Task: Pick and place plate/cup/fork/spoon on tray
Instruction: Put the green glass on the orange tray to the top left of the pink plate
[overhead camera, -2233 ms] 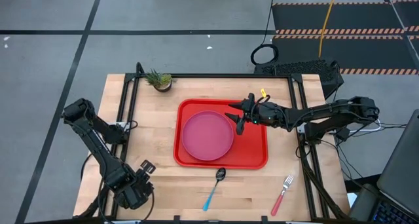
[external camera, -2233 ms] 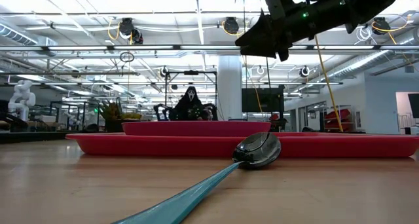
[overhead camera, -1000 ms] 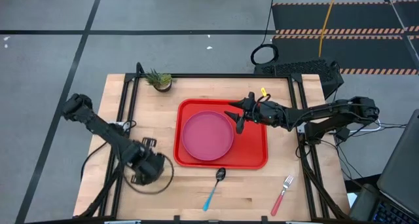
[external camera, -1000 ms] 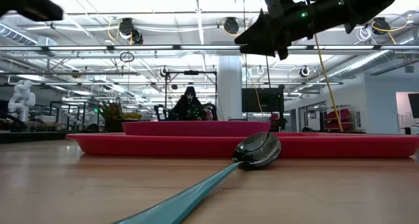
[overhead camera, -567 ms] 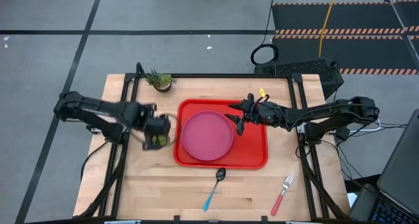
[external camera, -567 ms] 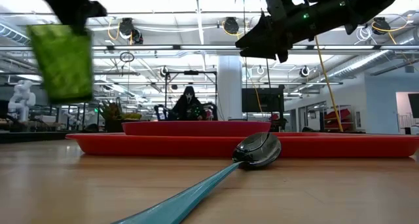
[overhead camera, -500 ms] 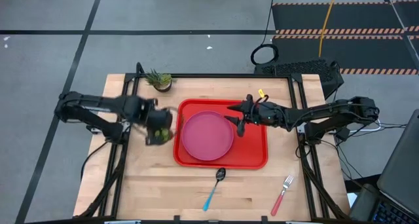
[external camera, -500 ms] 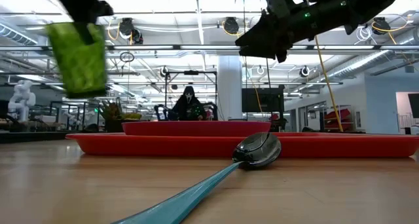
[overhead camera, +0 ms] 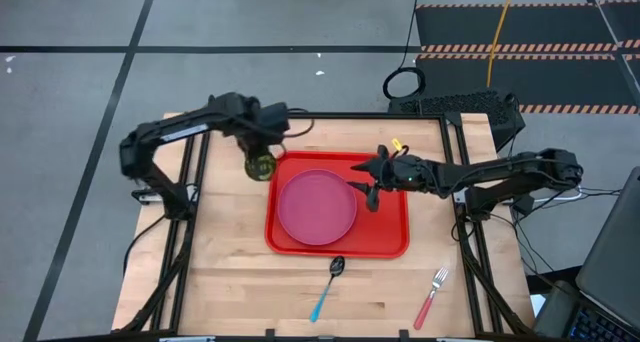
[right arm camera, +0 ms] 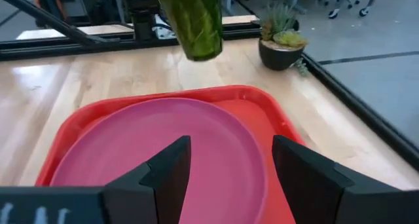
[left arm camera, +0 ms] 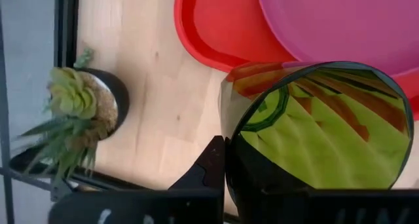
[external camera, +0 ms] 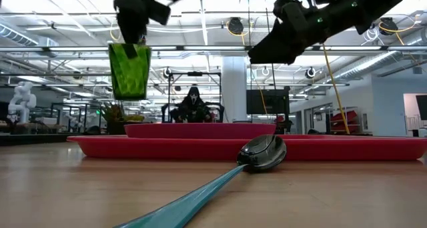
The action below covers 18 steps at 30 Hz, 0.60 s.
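Observation:
My left gripper [overhead camera: 265,142] is shut on the green mottled cup [overhead camera: 260,165], which hangs in the air beside the far left corner of the red tray [overhead camera: 392,234]. The low view shows the cup [external camera: 130,69] high above the table. The pink plate [overhead camera: 317,207] lies flat on the tray. My right gripper [overhead camera: 367,187] hovers open above the tray, right of the plate, and touches nothing. The blue-handled spoon [overhead camera: 328,287] and the red-handled fork [overhead camera: 432,295] lie on the wood near the front edge. My left gripper holds the cup by its rim [left arm camera: 226,152] from above, pointing down. One finger [left arm camera: 208,168] shows outside the cup's wall; the other shows inside the cup's mouth. The cup hangs upright, mouth up, clear of table and tray.
A small potted plant [left arm camera: 72,112] stands on the wood at the far left, close to the hanging cup. Black frame rails run along the table's left, far and right edges. Bare wood lies left of the tray and in front of it.
My left gripper has swung from the table's near left toward the far edge and the right, rising, with the cup hanging upright below it. The cup now hangs by the tray's far left corner. My right gripper has tipped slightly downward in place.

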Each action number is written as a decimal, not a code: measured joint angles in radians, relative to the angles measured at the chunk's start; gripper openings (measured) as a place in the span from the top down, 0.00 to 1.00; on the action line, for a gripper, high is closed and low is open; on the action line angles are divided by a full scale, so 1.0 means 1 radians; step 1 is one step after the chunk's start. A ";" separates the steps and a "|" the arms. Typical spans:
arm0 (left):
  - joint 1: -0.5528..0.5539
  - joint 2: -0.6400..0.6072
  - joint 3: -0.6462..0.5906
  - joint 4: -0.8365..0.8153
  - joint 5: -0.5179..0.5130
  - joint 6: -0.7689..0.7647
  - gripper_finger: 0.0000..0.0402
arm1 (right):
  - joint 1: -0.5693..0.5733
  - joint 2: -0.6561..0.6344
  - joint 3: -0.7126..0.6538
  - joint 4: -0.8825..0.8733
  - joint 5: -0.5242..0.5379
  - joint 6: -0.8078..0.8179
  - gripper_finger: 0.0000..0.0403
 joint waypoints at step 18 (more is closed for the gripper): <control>0.163 0.140 0.081 0.114 0.077 0.140 0.98 | -0.123 -0.388 0.000 -0.121 0.155 -0.213 0.48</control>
